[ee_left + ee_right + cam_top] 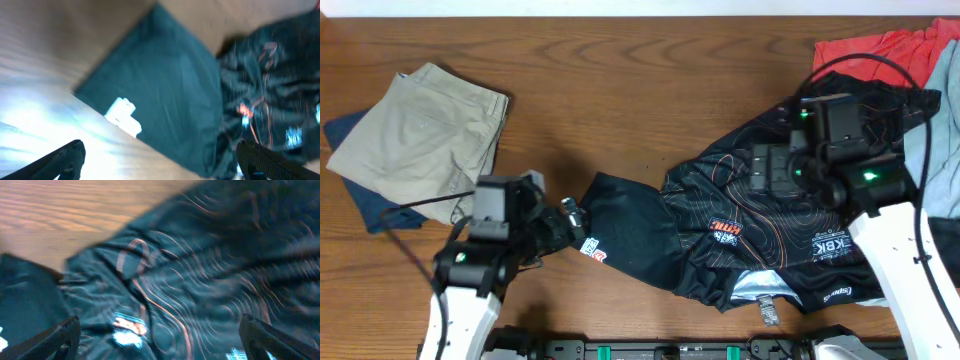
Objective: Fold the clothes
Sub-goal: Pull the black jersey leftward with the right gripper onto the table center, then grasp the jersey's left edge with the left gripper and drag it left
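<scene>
The clothes, a black jersey (pixel 760 235) with thin orange contour lines and white lettering, lie crumpled across the middle and right of the table. One sleeve (pixel 165 95) lies flat toward the left, with a white logo (pixel 122 117) near its edge. My left gripper (pixel 578 225) hovers above that sleeve's end, open, with nothing between its fingers (pixel 65 157). My right gripper (pixel 765 168) hovers over the bunched middle of the jersey (pixel 200 275), open, with nothing gripped. Both wrist views are blurred.
Khaki shorts (pixel 420 130) lie folded on a navy cloth (pixel 360 200) at the far left. A red shirt (pixel 880 50) and a pale blue-grey cloth (pixel 945 130) lie at the back right, touching the jersey. Bare wood (pixel 620 80) fills the back middle.
</scene>
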Robot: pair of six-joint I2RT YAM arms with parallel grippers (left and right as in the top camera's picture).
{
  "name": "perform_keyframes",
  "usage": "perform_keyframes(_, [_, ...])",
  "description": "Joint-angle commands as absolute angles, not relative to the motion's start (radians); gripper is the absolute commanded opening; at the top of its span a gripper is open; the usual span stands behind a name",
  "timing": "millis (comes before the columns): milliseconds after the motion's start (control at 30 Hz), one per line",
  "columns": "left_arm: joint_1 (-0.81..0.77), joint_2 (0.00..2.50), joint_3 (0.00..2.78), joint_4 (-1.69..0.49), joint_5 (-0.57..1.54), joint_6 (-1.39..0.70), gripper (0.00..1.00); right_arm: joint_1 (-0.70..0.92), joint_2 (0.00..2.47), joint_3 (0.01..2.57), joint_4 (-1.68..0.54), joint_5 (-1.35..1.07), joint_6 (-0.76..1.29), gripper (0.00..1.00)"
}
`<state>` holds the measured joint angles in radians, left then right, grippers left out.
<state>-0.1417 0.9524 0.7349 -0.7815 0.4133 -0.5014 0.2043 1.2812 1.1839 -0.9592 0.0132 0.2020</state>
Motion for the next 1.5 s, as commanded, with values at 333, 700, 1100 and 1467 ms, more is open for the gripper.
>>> perform_keyframes(333, [-0.476, 1.382, 0.735, -0.702, 0.487, -0.88, 0.98, 0.033, 1.266, 1.204, -1.042, 0.056, 0.223, 0.99])
perform_keyframes(700, [-0.765, 1.643, 0.735, -0.356, 0.487, -1.061, 0.98, 0.033, 1.266, 1.204, -1.048, 0.057, 0.223, 0.99])
perform_keyframes(1100, [-0.698, 1.667, 0.738, -0.247, 0.311, -0.853, 0.06, 0.033, 1.266, 1.204, -1.052, 0.07, 0.22, 0.99])
perform_keyframes(1467, [-0.105, 1.618, 1.093, -0.388, 0.302, -0.569, 0.06, 0.033, 1.266, 1.204, -1.055, 0.079, 0.22, 0.99])
